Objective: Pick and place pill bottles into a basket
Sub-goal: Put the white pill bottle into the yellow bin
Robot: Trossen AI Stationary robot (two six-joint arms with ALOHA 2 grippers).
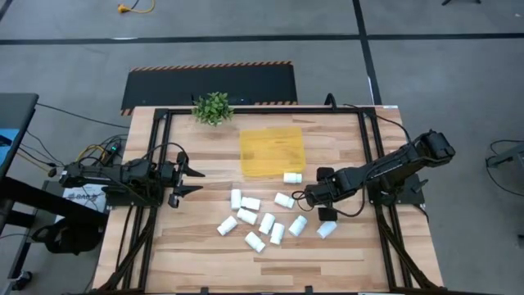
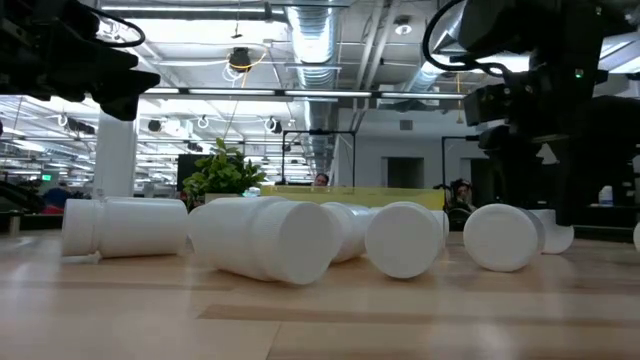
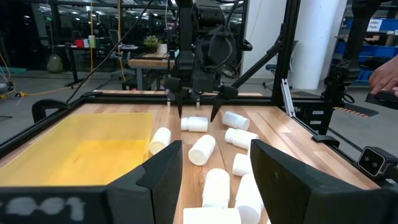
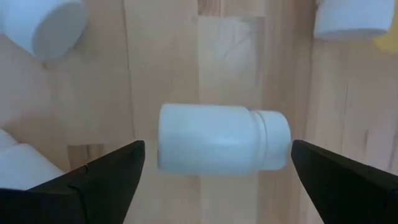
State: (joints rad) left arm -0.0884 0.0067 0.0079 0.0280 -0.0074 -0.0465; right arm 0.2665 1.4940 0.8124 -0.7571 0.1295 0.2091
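Note:
Several white pill bottles lie on their sides on the wooden table (image 1: 344,262), in a loose cluster (image 1: 260,223) at mid-table. The yellow basket (image 1: 272,153) sits beyond them toward the far edge, and one bottle (image 1: 292,177) lies by its near right corner. My right gripper (image 1: 301,197) is open and points down over one lying bottle (image 4: 221,138). Its fingers (image 4: 112,171) stand on either side of the bottle's two ends without touching it. My left gripper (image 1: 196,180) is open and empty at the table's left, pointing toward the bottles.
A small green potted plant (image 1: 213,107) stands at the far edge, left of the basket. A black frame (image 1: 246,110) runs around the table. Other bottles (image 4: 43,25) lie close to the one under my right gripper. A person's hand (image 3: 385,74) shows beyond the table.

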